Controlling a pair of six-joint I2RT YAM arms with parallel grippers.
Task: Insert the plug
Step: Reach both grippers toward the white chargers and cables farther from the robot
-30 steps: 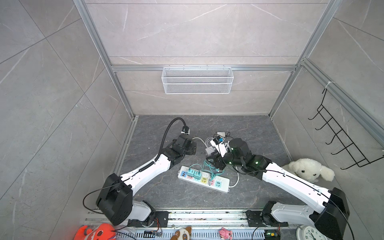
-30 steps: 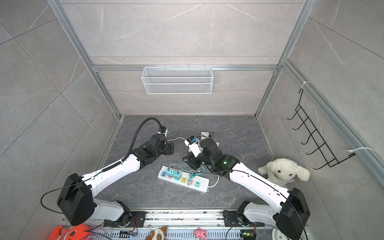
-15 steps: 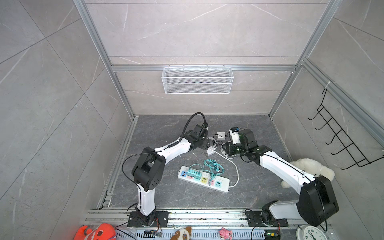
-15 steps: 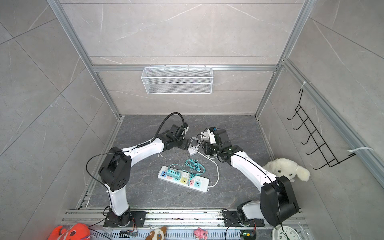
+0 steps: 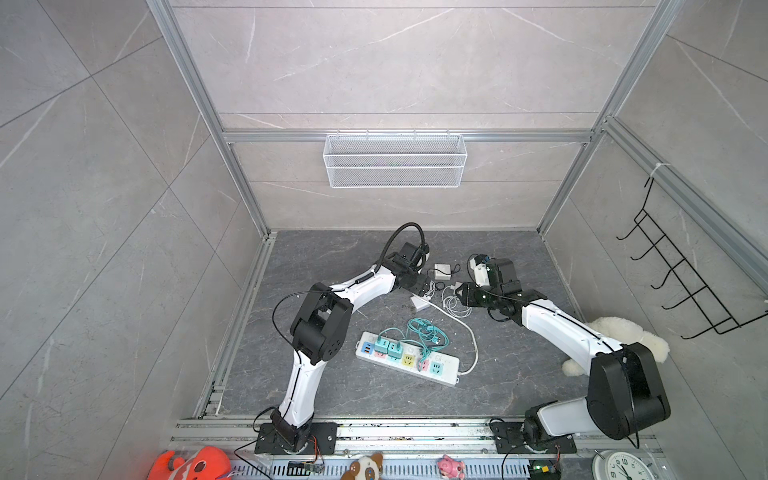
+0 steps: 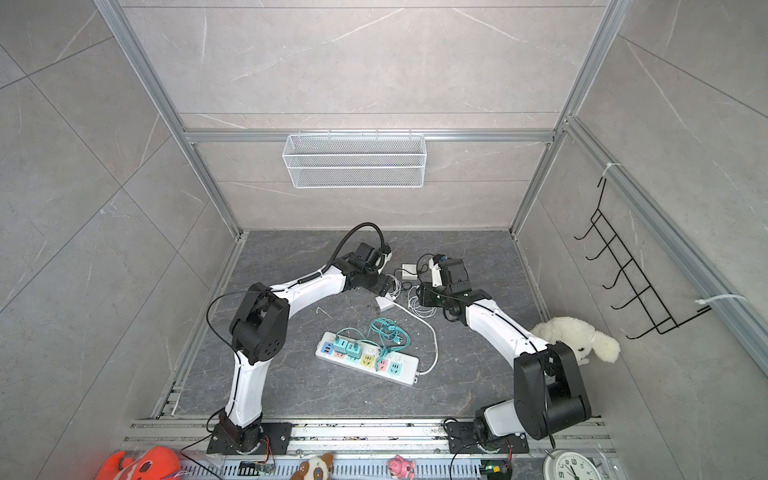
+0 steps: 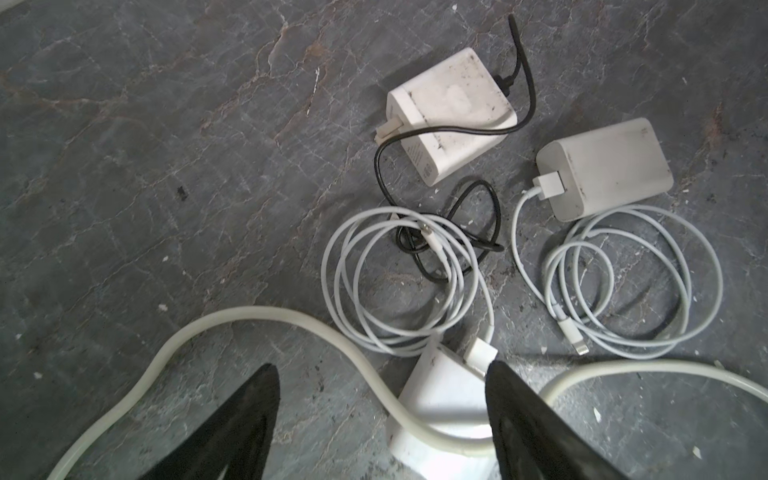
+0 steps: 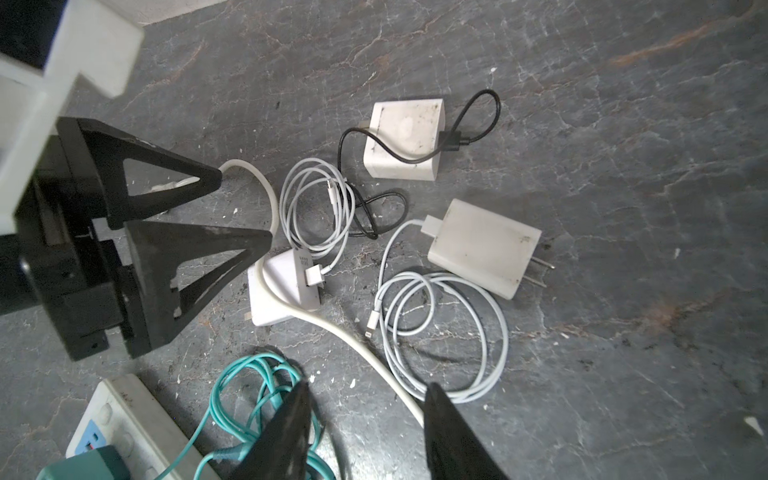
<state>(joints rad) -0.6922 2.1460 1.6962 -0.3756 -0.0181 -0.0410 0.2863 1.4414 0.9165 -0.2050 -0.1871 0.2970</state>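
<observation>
Three white chargers lie with coiled cables on the dark floor behind the power strip (image 5: 409,363) (image 6: 365,361). My left gripper (image 7: 381,365) (image 8: 241,210) (image 5: 419,289) is open low over the nearest charger plug (image 7: 440,399) (image 8: 282,286), which lies between its fingers under the strip's thick white cord (image 7: 291,320). One finger is at the charger's edge. My right gripper (image 8: 369,385) (image 5: 461,297) hovers open beside it with nothing between its fingers. A pronged charger (image 8: 484,247) (image 7: 604,178) and a charger with a black cable (image 8: 405,139) (image 7: 451,112) lie just beyond.
Teal cables (image 8: 249,374) and teal plugs (image 5: 386,347) occupy part of the strip. A white plush toy (image 5: 623,332) lies by the right arm. A wire basket (image 5: 395,160) hangs on the back wall and a black hook rack (image 5: 681,282) on the right wall.
Both grippers have moved from beside the power strip back to the cluster of chargers. The left jaws have narrowed a little around the nearest charger.
</observation>
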